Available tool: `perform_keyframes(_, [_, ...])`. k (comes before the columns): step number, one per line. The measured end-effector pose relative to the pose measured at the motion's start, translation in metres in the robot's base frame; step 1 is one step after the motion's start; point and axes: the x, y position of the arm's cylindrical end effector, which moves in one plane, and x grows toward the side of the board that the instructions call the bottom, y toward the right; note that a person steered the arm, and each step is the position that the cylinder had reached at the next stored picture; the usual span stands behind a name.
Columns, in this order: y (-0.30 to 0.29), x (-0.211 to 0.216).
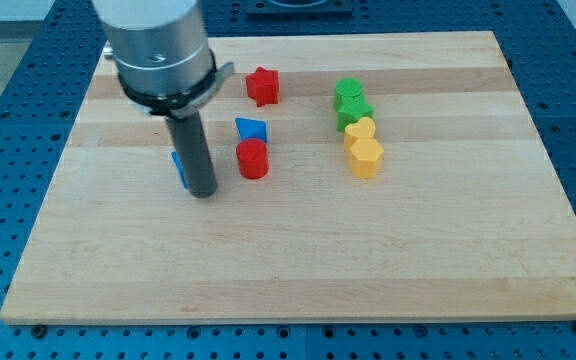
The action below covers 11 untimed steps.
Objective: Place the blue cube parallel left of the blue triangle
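Board: a pale wooden top with visible lengthwise grain, smooth and matt, laid on a blue perforated base; its four edges are all seen, the near corners just inside the view's bottom.

Rod: a dark, straight cylinder hung from a grey metal housing that is cut off by the view's top; my tip is set on the wood in the board's left half, roughly midway between the far and near edges.

Jaws: none are fitted – the arm ends in the plain rod, so nothing is held.

Blue cube: mostly hidden behind the rod; only a thin blue sliver is seen at the rod's left side, just above my tip, so its shape cannot be confirmed. Whether it is touched by the rod cannot be told.

Blue triangle: a wedge with sharp edges, to the right of the rod, nearer the far edge.

Red cylinder: round-topped, just below the triangle.

Red star: notched outline, close to the far edge.

Green blocks: two, stacked closely in the view; outlines are hard to make out.

Yellow blocks: two, directly below the green pair – the lower looks faceted.
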Motion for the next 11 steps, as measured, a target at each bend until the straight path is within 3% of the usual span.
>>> perform_keyframes(2, [-0.052,-0.021])
perform_keyframes(4, [-0.015,0.019])
perform_keyframes(11, [-0.027,-0.072])
